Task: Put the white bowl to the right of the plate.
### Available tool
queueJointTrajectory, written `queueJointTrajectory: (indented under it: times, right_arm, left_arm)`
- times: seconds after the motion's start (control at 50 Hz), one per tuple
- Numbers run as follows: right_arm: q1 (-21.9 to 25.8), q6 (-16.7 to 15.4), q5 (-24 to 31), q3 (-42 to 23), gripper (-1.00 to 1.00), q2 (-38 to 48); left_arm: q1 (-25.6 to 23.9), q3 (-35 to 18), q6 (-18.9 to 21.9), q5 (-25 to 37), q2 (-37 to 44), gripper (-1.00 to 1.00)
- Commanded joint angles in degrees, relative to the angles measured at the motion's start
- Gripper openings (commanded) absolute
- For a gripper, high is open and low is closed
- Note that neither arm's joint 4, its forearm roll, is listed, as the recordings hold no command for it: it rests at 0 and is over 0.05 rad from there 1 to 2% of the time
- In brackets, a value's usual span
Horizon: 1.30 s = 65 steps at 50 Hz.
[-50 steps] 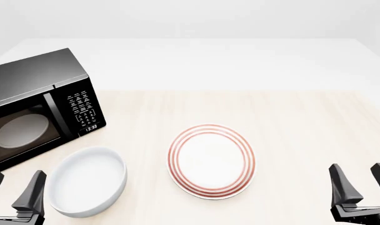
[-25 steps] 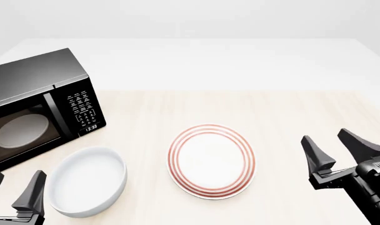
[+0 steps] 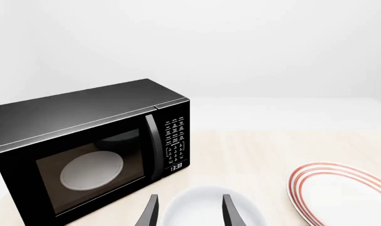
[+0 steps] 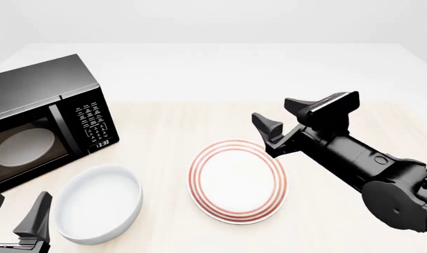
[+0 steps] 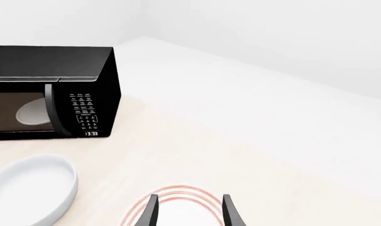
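the left gripper [image 4: 17, 224] is cut off at the front view's lower left corner, its jaws spread and empty just beside the white bowl [image 4: 99, 203]. the bowl, plain, glossy and deep, sits left of the plate [image 4: 238, 180] with its thin red rings, in front of the microwave [image 4: 45, 118]. the right gripper [image 4: 298, 120] hangs over the plate's far right edge, jaws apart, holding nothing.

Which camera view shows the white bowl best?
The front view: the whole white bowl shows there, to the left of the plate. The left wrist view gives only its far part between the gripper's fingers. The right wrist view cuts it off at the picture's edge.
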Motion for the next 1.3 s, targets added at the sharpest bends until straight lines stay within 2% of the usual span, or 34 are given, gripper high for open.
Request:
queueJointTrajectory:
  times: [0.02,0.18,0.3,0.58,0.66,0.7,0.72,0.92,1.2,1.22,1.24,1.3]
  right_arm:
    - [7.56,0.74,4.23,-11.57,1.00,10.86]
    - [12.36,0.79,9.34,-20.36,1.00,19.77]
    - [16.34,1.53,11.51,-25.27,1.00,23.17]
    - [19.90,2.71,15.86,-34.14,1.00,31.92]
    - [20.69,4.02,17.54,-36.83,1.00,34.11]
    - [21.25,3.22,18.49,-38.18,1.00,35.25]
    - [21.77,4.85,19.01,-39.31,1.00,36.10]
    - [22.33,4.83,21.21,-43.59,1.00,40.75]
    - [22.52,7.71,22.43,-45.47,1.00,45.23]
    - [22.46,8.87,22.70,-45.81,1.00,45.95]
    - [22.42,8.31,22.92,-46.08,1.00,46.35]
    - [23.10,9.94,23.16,-46.46,1.00,47.40]
  left_arm:
    - [0.00,0.00,0.00,0.00,0.00,1.00]
    - [0.00,0.00,0.00,0.00,0.00,1.00]
    - [0.00,0.00,0.00,0.00,0.00,1.00]
    - [0.00,0.00,0.00,0.00,0.00,1.00]
    - [0.00,0.00,0.00,0.00,0.00,1.00]
    - [0.00,0.00,0.00,0.00,0.00,1.00]
    - [0.00,0.00,0.00,0.00,0.00,1.00]
    - [0.00,0.00,0.00,0.00,0.00,1.00]
    - [0.00,0.00,0.00,0.00,0.00,1.00]
    - [0.00,0.00,0.00,0.00,0.00,1.00]
    - [0.00,0.00,0.00,0.00,0.00,1.00]
    - [0.00,0.00,0.00,0.00,0.00,1.00]
